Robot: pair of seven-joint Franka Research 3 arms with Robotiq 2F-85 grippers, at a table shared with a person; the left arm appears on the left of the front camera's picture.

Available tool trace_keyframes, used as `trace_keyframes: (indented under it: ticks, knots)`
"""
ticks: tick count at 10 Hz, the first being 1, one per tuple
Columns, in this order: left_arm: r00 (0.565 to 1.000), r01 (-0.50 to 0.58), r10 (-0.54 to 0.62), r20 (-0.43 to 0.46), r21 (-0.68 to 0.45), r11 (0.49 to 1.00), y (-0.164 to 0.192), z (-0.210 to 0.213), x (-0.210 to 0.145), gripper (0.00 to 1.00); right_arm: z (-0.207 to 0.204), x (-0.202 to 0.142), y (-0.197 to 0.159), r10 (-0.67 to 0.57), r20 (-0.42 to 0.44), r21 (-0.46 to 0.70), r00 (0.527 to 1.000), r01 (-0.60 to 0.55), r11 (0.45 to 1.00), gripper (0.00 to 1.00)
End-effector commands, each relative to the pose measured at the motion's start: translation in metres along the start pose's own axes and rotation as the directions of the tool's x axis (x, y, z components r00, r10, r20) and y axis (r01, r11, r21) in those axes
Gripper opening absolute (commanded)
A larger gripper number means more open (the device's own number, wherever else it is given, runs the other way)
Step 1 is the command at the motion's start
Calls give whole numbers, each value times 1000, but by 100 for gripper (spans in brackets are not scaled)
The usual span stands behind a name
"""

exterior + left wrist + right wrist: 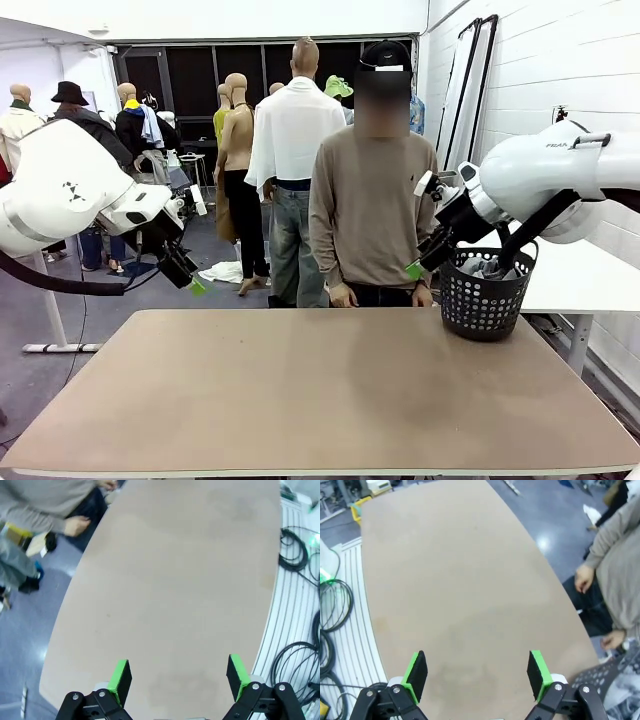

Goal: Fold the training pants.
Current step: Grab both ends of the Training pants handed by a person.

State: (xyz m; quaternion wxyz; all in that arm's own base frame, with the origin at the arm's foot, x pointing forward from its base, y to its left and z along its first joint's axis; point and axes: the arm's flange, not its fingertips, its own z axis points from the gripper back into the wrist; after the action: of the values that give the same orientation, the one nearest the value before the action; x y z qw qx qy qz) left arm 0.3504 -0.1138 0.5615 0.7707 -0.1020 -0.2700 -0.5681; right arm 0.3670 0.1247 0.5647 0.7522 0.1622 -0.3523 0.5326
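The training pants [486, 268] lie bunched as light grey cloth inside a black perforated basket [487, 300] at the table's far right; part of the cloth [626, 696] is seen at the corner of the right wrist view. My left gripper [198, 287] hangs open above the table's far left edge, with nothing between its green pads [120, 676]. My right gripper [413, 270] is open too, raised just left of the basket, and its pads [416, 672] are empty. Both wrist views look down on the bare tan tabletop [185, 580].
A person in a tan sweater [365, 205] stands at the far edge, with hands [343, 296] resting near the rim. The tan table [320, 390] spreads out in front. Black cables [295, 550] lie on a white ribbed platform on the robot's side.
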Motion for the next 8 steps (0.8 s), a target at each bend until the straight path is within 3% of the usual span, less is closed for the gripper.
trace_keyframes:
  ticks: [1, 2, 3, 4, 8]
  knots:
    - [992, 119, -118, 33, -26, 993, -3, -8, -5, 100, -10, -7, -3, 59, 45, 42, 997, -61, 997, 100]
    - [987, 161, -161, -3, 5, 987, -5, -9, -4, 100, -14, -5, -3, 63, 37, 38, 997, -64, 997, 100]
    - [979, 170, -153, -134, 126, 977, -13, -12, 2, 100, -15, -4, 0, 68, 1, 2, 998, -68, 998, 100]
    - [994, 113, -113, -2, -19, 993, -5, -8, -1, 100, -4, 0, 0, 46, 24, 20, 999, -47, 999, 100]
    - [994, 113, -113, -2, -19, 993, -5, -8, -1, 100, -4, 0, 0, 46, 24, 20, 999, -47, 999, 100]
